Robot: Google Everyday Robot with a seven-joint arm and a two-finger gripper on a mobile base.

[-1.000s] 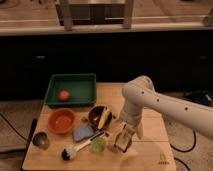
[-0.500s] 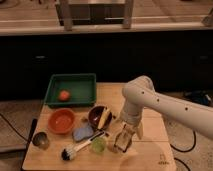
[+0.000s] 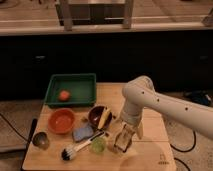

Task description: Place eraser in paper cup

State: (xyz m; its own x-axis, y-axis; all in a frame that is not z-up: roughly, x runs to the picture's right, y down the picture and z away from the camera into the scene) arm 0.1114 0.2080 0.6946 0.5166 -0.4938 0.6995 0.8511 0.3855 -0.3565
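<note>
Wooden table (image 3: 156, 146), lime-green paper cup (image 3: 98, 145) upright, mouth up, gripper (image 3: 122, 143) just beside it, grip unclear.

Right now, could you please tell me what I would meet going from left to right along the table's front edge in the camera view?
Grey metal cup → brush → paper cup → gripper, hanging just right of the paper cup.
</note>
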